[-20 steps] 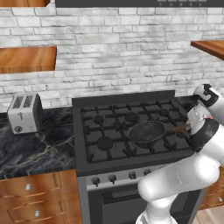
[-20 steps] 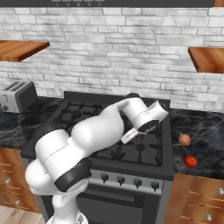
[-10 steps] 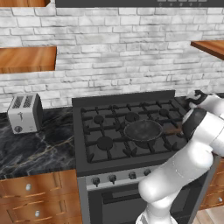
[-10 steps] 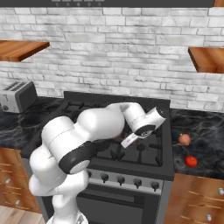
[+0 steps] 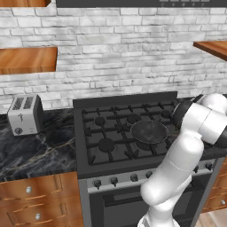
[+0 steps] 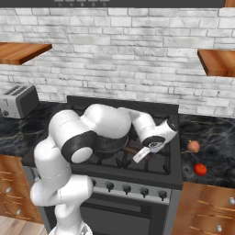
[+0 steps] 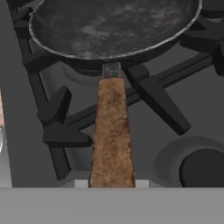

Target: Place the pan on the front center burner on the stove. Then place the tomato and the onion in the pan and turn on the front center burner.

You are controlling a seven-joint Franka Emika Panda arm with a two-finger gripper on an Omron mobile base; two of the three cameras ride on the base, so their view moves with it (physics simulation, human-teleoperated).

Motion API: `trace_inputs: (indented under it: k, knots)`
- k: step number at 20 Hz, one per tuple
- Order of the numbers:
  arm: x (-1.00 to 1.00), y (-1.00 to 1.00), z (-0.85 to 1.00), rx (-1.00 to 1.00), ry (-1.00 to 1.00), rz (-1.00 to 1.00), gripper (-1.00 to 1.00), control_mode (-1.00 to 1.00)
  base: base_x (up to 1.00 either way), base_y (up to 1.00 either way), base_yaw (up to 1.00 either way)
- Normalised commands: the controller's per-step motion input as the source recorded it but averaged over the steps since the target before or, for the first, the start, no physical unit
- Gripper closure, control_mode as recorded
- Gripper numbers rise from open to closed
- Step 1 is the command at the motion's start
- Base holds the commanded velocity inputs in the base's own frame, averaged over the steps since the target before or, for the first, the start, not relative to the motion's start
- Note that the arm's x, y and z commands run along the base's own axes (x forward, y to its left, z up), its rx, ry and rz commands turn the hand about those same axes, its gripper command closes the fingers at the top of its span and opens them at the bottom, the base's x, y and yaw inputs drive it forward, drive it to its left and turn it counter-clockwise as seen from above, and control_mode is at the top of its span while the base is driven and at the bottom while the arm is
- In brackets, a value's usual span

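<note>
Now the hand closed around the pan's wooden handle, pan over the stove grates.

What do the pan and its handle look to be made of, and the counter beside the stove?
The pan looks like dark grey metal with a mottled, dull sheen and a paler rim. Its handle seems wood: brown, grainy, matte. The counter looks like polished black stone, perhaps marble, given its pale veins. All rendered, so these are impressions only.

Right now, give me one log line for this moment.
gripper: shut on pan handle | pan: over stove | tomato, onion: on counter
</note>
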Motion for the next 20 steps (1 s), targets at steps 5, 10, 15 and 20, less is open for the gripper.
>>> trace_inputs:
  k: [5, 10, 15, 20]
  knots:
    - [0.0, -0.07, -0.17, -0.01, 0.02, 0.02, -1.0, -1.0, 0.0, 0.0, 0.0]
    - [0.0, 0.0, 0.0, 0.0, 0.02, 0.03, -1.0, -1.0, 0.0, 0.0, 0.0]
    - [-0.18, 0.0, 0.29, 0.0, 0.0, 0.0, -1.0, -1.0, 0.0, 0.0, 0.0]
    - [-0.29, 0.08, 0.7, 0.02, 0.0, -0.01, -1.0, -1.0, 0.0, 0.0, 0.0]
